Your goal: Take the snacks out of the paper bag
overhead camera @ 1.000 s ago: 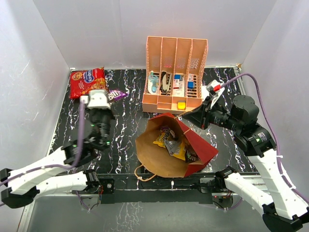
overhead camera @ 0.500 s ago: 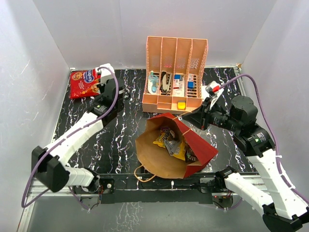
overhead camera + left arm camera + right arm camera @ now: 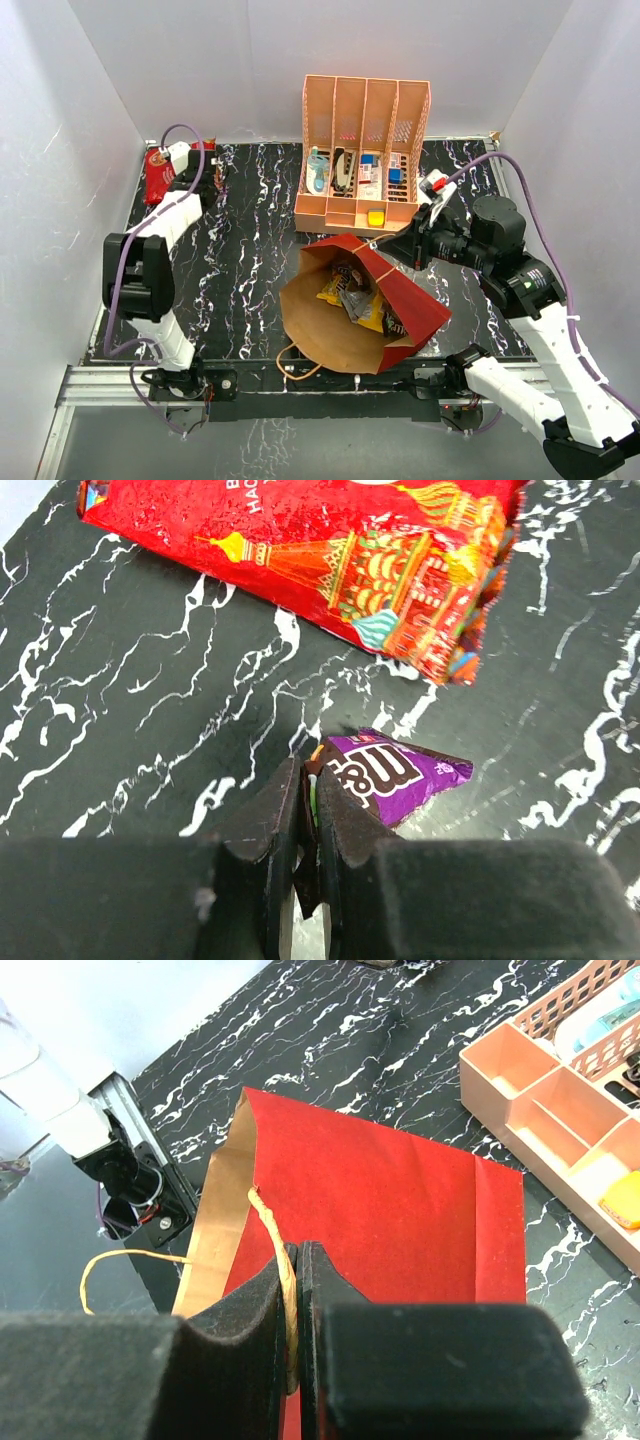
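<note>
The paper bag (image 3: pixel 412 300) lies tilted in the middle of the table, red outside and brown inside, its mouth facing the camera. Several small yellow, brown and silver snack packets (image 3: pixel 355 297) lie inside. My right gripper (image 3: pixel 388 243) is shut on the bag's twine handle (image 3: pixel 268 1228) and holds the upper rim up; the red side (image 3: pixel 400 1210) fills the right wrist view. My left gripper (image 3: pixel 310 785) is shut on a purple candy packet (image 3: pixel 392 775), low over the table's far left corner (image 3: pixel 205 165), just in front of the red cookie bag (image 3: pixel 330 550).
A peach slotted rack (image 3: pixel 365 125) with small blue-white items stands at the back centre, right behind the bag. The cookie bag (image 3: pixel 155 178) lies by the left wall, partly hidden by my left arm. White walls close in three sides.
My left arm has moved further into the far left corner, where the purple packet already lay by the cookie bag. My right gripper has kept hold of the handle without moving.
</note>
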